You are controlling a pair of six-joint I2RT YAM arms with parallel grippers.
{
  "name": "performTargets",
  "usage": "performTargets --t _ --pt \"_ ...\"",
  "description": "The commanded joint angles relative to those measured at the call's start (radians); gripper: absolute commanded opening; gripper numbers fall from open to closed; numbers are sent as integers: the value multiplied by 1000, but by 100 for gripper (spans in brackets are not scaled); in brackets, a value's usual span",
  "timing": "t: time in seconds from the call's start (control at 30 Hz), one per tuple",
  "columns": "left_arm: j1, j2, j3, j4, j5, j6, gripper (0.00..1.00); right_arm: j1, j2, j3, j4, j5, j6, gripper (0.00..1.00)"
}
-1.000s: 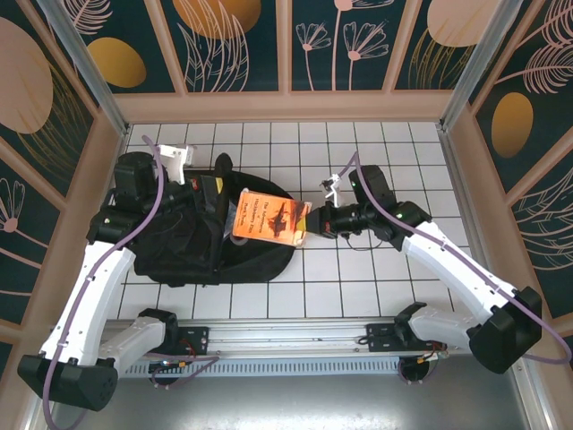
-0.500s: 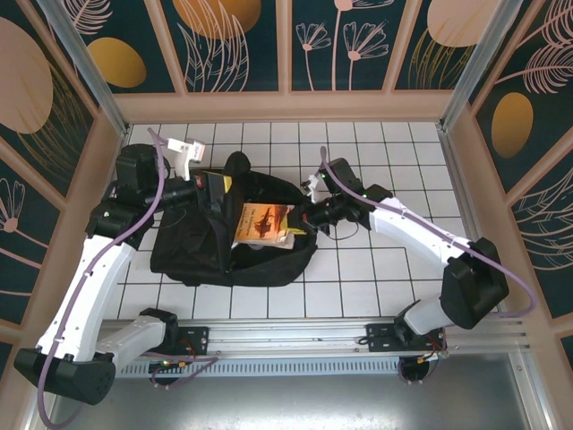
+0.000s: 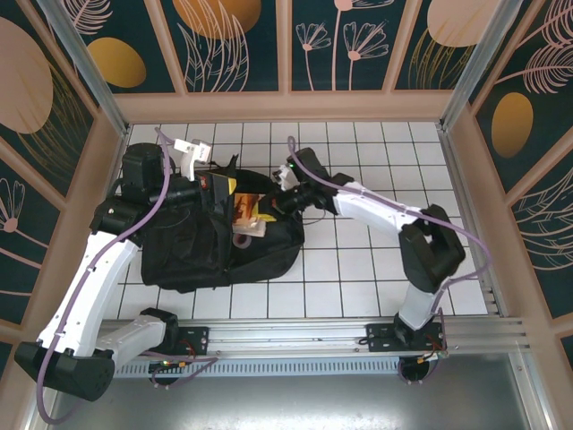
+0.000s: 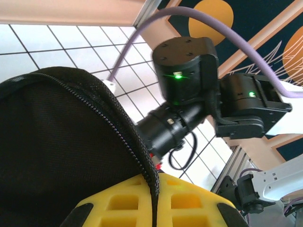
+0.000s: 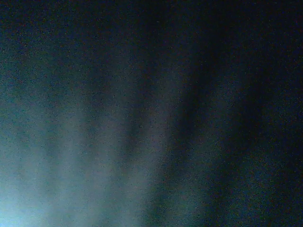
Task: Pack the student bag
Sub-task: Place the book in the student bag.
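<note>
The bag (image 3: 192,255) lies on the left of the tabletop (image 3: 358,269). The left tool (image 3: 218,186) is clamped on its zip rim, holding the mouth open. The right tool (image 3: 267,208), closed on the book (image 3: 244,212), reaches into the mouth. The book looks about half in, so 1 push and a release remain.

- student bag (image 3: 192,255): black woven cloth, matt, coarse weave
- zipper (image 4: 120,139): black, fine-toothed, on cloth tape
- left claw (image 4: 155,196): yellow plastic, matt, moulded recesses
- book (image 3: 244,209): orange paper cover, pale page edges
- tabletop (image 3: 358,269): white, gridded, smooth, slight sheen
- arm shells (image 3: 89,278): white plastic, glossy
- rail (image 3: 295,327): silver metal, ribbed
</note>
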Motion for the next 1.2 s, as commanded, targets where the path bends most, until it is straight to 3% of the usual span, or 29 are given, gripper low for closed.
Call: performTargets --t 0.0,0.3,0.47,0.57,0.77,0.97,1.17 --pt "-14 -18 41 142 77 23 0 38 81 106 77 -3 39 0" --pt "-19 -14 -1 165 63 21 0 117 255 306 20 -14 0 0" --pt "-19 -6 -5 164 37 22 0 145 283 354 -53 58 -65 1" --pt "-20 -8 10 138 -18 29 0 137 246 324 -65 113 -93 21" --pt "-19 -9 16 123 -121 21 0 101 93 202 -66 219 -145 41" --pt "-20 22 16 155 -111 1 0 61 -46 90 -86 274 -206 62" --pt "-20 51 18 167 -100 -14 0 25 -172 68 -204 399 -297 67"
